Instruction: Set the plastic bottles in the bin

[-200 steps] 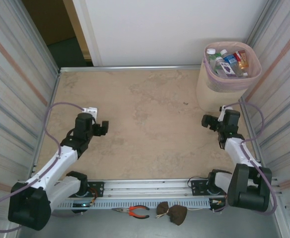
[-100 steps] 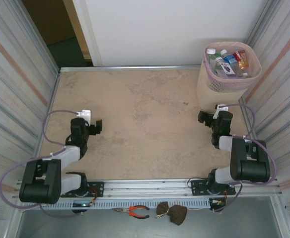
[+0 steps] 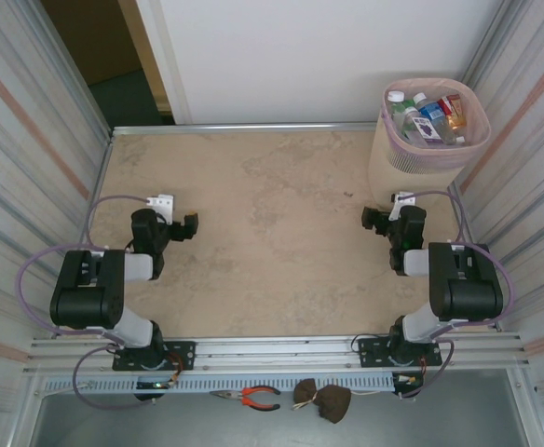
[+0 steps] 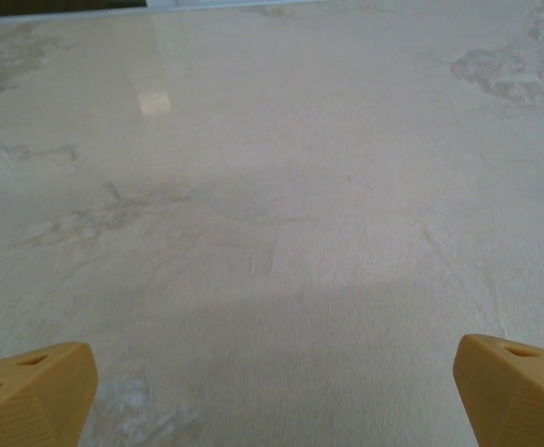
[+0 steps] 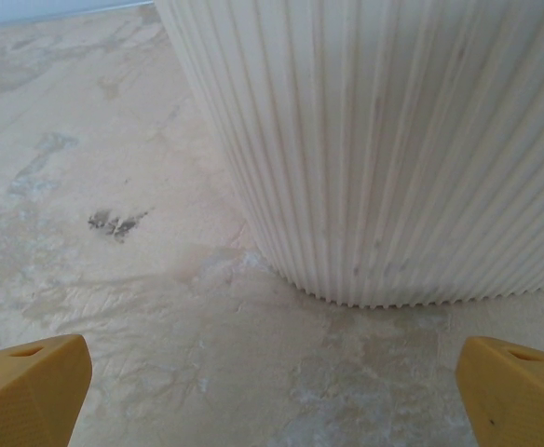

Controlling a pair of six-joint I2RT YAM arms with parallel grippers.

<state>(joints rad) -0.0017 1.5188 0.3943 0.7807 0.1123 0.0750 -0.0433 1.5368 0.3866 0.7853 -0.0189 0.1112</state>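
Both arms had shifted forward over the last second, elbows moving in from the near edge of the bench (image 3: 281, 214), while the bottles (image 3: 427, 117) and the bin (image 3: 391, 172) had stayed where they were. The bottles lay heaped inside the bin, clear ones with white and blue caps and blue and red labels showing above the pink liner folded over its rim; how many there were could not be told. The bin stood upright on the far right corner of the bench, close to the ribbed metal wall (image 3: 523, 140) on the right. The right gripper (image 3: 373, 219) hung low just in front of the bin, near the right edge, its jaws spread wide and holding nothing. In the right wrist view its yellow fingertips (image 5: 30, 386) sat at the two lower corners, with the bin's ribbed beige side directly ahead and bare bench between them. The left gripper (image 3: 188, 226) was near the left edge, well apart from the bin, also wide open and empty, its fingertips (image 4: 34, 386) framing pale, mottled bench top. Below the near edge, red-handled pliers (image 3: 253, 398) lay on a grey surface beside two dark brown lumps (image 3: 323, 400).
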